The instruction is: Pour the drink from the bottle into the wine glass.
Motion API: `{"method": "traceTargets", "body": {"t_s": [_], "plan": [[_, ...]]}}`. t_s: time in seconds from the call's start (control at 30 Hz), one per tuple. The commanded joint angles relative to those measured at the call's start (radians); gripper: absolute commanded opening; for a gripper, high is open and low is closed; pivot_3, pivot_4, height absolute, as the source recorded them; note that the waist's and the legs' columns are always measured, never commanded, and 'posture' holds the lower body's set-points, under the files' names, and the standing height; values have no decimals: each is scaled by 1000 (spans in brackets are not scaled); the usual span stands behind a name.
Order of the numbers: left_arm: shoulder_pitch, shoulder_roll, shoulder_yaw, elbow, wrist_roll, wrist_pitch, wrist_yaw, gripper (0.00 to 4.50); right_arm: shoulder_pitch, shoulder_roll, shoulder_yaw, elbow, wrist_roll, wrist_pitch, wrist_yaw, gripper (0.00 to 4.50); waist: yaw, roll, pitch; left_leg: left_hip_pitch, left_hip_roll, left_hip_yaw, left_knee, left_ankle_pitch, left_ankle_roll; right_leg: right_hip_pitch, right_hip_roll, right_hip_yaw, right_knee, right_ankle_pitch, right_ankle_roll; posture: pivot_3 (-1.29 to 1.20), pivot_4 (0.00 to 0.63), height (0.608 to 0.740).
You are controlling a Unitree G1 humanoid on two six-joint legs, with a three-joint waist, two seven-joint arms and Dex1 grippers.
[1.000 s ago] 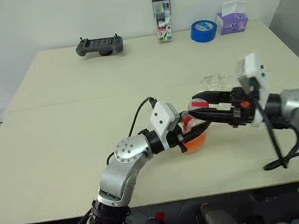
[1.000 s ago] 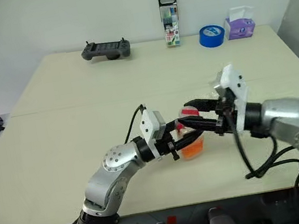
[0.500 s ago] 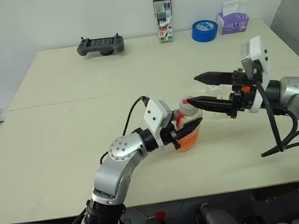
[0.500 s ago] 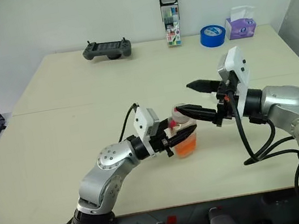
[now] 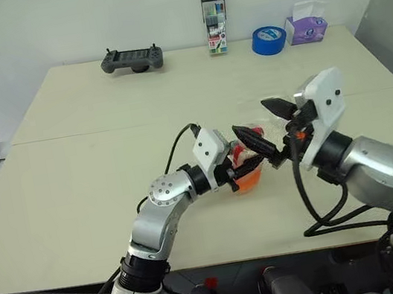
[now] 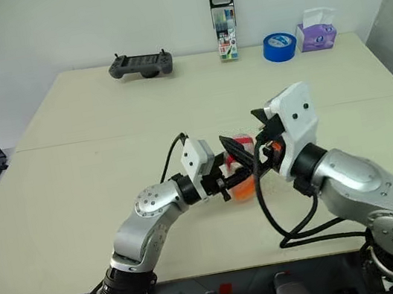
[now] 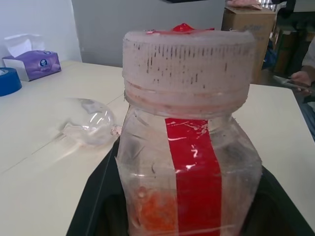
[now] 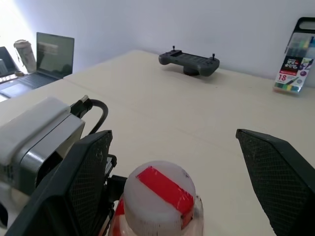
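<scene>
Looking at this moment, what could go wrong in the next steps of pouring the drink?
1. The cap is on the bottle. The open right pincer straddles it; closing off-centre could slip or twist the bottle in the left pincer.
2. The wine glass seems to lie on its side on the table just behind the bottle, so pouring now would spill the drink.
3. The right arm works close to the glass and might knock it.

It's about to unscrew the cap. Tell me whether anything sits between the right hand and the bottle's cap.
Nothing visible does. The open right hand has one finger on each side of the cap on the bottle, with bare gaps between.
</scene>
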Motion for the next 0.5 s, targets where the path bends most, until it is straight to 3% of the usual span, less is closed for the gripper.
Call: {"method": "traceTargets", "body": {"t_s": [0.03,0.33,0.43,0.5], "plan": [[-21,-10,-7,-22,-4,-47,-27,1778,-7,43,41,-45,-28,38,-95,4293,-1,0,0,0,0,0,0,0,0,0,0,0,0,0,0,0,150,740],[-37,-25,4,0,-5,-51,-28,1778,1,151,16,-27,-50,114,-195,4293,-2,0,0,0,0,0,0,0,0,-1,0,0,0,0,0,0,150,740],[-38,-23,8,7,-1,-54,-27,1778,6,164,6,-32,-45,138,-198,3721,-2,0,0,0,0,0,0,0,0,-1,0,0,0,0,0,0,150,740],[-37,-22,12,10,0,-56,-25,1778,9,179,-4,-35,-45,157,-205,3086,-3,0,0,0,0,0,0,0,0,-1,0,0,0,0,0,0,150,740]]}}
